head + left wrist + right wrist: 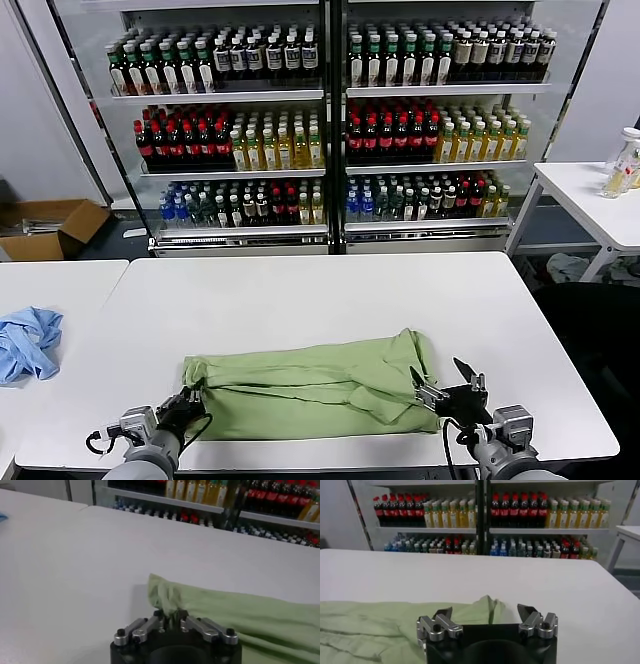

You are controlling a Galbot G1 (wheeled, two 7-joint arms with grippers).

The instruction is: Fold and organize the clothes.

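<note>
The light green polo shirt (315, 385) lies folded into a long band across the near part of the white table (320, 290). My left gripper (187, 402) is at the shirt's left end, shut on a bunched fold of the fabric (167, 597). My right gripper (447, 384) is open at the shirt's right end, its fingers spread just off the cloth's corner (487, 607). The collar, buttons and printed graphic are hidden in the folds.
A light blue cloth (25, 340) lies on the neighbouring table at the left. Drink coolers full of bottles (325, 120) stand behind the table. A cardboard box (50, 228) sits on the floor at left, and a small white table (590, 200) stands at right.
</note>
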